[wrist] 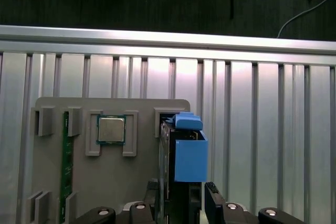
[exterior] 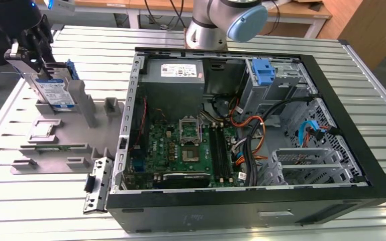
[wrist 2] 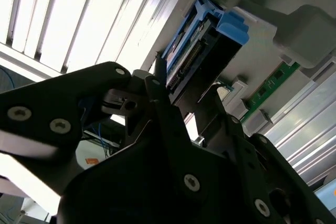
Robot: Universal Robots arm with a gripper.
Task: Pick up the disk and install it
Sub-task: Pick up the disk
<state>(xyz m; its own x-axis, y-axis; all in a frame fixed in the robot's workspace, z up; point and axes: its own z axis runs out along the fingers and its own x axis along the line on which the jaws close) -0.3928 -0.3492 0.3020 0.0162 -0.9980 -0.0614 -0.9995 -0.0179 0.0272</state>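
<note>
The disk (exterior: 51, 91) stands upright in a slot of the grey holder (exterior: 66, 138) on the exterior view's left, its label facing the camera and its blue carrier behind. My gripper (exterior: 43, 65) reaches down onto its top edge. In the first wrist view the blue carrier (wrist: 189, 156) rises between my two black fingers (wrist: 211, 192), which are closing on both sides of the disk. The second wrist view has the disk (wrist 2: 202, 51) edge-on, with my gripper (wrist 2: 189, 98) closing around it. The disk is still seated in the holder.
An open computer case (exterior: 341, 150) fills the middle and right of the exterior view, with a motherboard (exterior: 179, 145), cables, a grey power supply (exterior: 179, 70) and a blue bracket (exterior: 263, 73) in the drive bay. The holder also carries a processor chip (wrist: 111, 129) and a green memory stick (wrist: 65, 161). The arm's base (exterior: 210, 25) stands behind the case.
</note>
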